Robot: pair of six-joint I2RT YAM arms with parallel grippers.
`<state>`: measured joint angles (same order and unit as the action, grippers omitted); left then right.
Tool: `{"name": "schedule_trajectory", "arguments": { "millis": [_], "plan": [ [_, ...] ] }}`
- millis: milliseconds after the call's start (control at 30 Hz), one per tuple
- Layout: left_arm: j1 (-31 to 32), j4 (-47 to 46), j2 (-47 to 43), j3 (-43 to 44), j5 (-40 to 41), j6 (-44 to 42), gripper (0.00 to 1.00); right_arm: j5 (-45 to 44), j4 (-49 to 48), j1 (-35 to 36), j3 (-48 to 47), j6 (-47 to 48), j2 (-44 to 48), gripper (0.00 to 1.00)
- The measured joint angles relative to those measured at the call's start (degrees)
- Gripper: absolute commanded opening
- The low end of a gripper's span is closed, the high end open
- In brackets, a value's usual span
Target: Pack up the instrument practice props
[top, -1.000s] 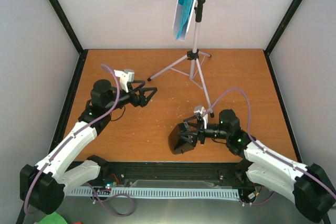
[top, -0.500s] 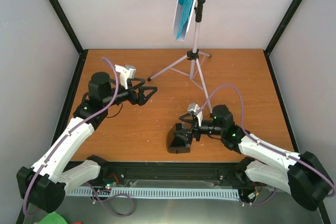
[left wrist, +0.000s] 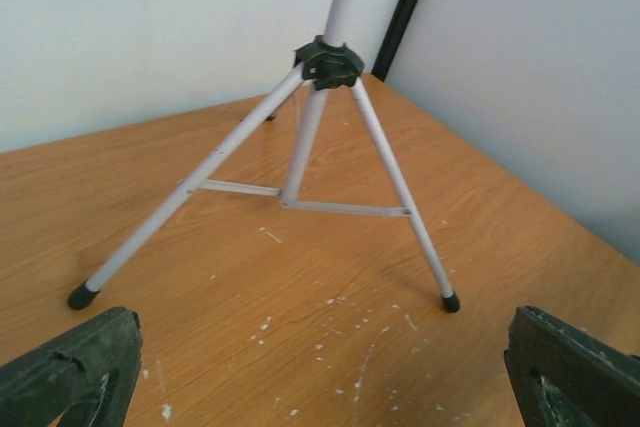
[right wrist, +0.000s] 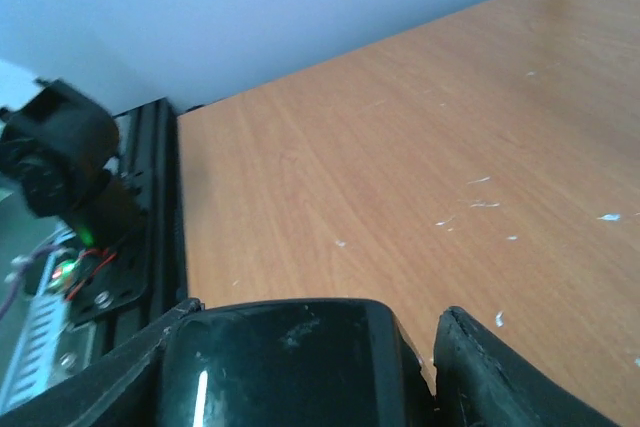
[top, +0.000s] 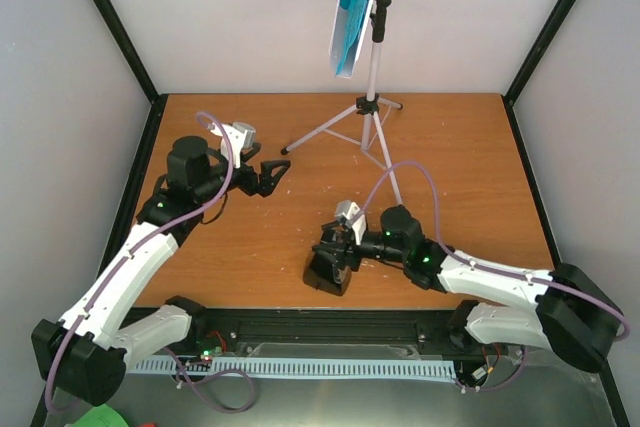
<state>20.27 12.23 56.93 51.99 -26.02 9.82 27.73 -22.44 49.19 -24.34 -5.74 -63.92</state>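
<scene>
Near the front edge of the desk [top: 470, 167], the right pincer [top: 327, 253] has narrowed around the small black pyramid metronome [top: 322, 277], likely starting its pickup, though whether it is clamped I cannot tell; the left pincer [top: 268, 175] gapes wide.

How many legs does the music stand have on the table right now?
3. From above, one leg runs out to the left, one comes toward the near edge with its foot possibly hidden, and a short one points back right.

Right pincer [top: 331, 257] straddling metronome [top: 322, 280] (near front edge); music stand [top: 375, 57] upright at rear.
</scene>
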Motion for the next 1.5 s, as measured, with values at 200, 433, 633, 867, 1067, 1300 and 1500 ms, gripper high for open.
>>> {"name": "schedule_trajectory", "arguments": {
  "millis": [200, 433, 633, 867, 1067, 1300, 1500],
  "plan": [
    [-3.3, 0.7, -0.1, -1.0, 3.7, -0.8, 1.0, -18.2, -5.4, 6.6, -5.8, -3.9, -9.7, 0.56],
    [-13.4, 0.9, -4.0, -2.7, 10.1, -0.1, 1.0, -36.9, -11.0, 11.2, -21.2, -7.7, -29.1, 0.58],
    [-13.5, 0.6, -8.2, -3.8, 15.6, -0.1, 0.99, -46.3, -11.9, 15.3, -37.7, -9.5, -44.6, 0.76],
    [-13.5, 0.7, -8.3, -4.5, 18.2, -0.1, 1.0, -48.5, -7.6, 17.0, -43.6, -9.3, -47.9, 1.0],
    [-13.5, 0.7, -9.3, -4.9, 20.1, -0.1, 0.99, -52.3, -2.1, 16.3, -32.9, -6.9, -29.5, 1.0],
    [-13.5, 0.7, -9.6, -5.0, 22.2, 0.5, 0.99, -47.0, 2.4, -2.2, -19.8, -9.6, -1.8, 1.0],
    [-13.5, 0.6, -9.6, -5.0, 24.0, 1.5, 1.0, -32.0, 12.3, -23.7, -25.5, -11.0, -4.9, 1.0]
  ]
}}
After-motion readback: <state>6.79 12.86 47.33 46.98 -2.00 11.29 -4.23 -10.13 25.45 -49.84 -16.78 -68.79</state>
